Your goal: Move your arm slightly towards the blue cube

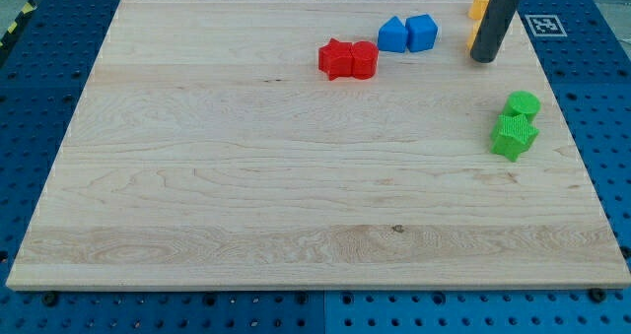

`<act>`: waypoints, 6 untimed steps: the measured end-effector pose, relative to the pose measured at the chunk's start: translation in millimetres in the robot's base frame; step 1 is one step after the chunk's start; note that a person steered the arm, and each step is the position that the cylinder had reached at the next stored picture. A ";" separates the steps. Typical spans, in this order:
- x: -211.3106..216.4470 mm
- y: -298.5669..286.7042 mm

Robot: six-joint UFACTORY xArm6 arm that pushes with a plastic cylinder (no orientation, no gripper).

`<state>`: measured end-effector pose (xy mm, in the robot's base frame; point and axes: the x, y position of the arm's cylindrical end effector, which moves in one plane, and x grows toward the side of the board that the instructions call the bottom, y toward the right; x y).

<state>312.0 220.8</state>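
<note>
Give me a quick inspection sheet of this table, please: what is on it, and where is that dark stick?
Surface: wooden board on a blue perforated base.
Job's things: blue cube at the view's top, touching a second blue block.
Clutter: two red blocks, two green blocks, yellow/orange blocks behind the rod.
Pincer: none; my tip stands to the view's right of the blue cube, apart.
Cables: nothing seen.
Surroundings: a marker tag.

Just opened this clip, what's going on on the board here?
A single arm ending in a dark rod is working over a wooden board. My tip sits near the view's top right, just beside the yellow blocks and to the right of the blue cube, touching neither blue block. The other blue block abuts the cube. Two red blocks sit further left, two green ones below the tip.
</note>
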 end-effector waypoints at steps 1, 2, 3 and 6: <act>-14.2 0.0; -28.2 0.0; -37.8 0.0; 89.8 -73.4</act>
<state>401.8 147.4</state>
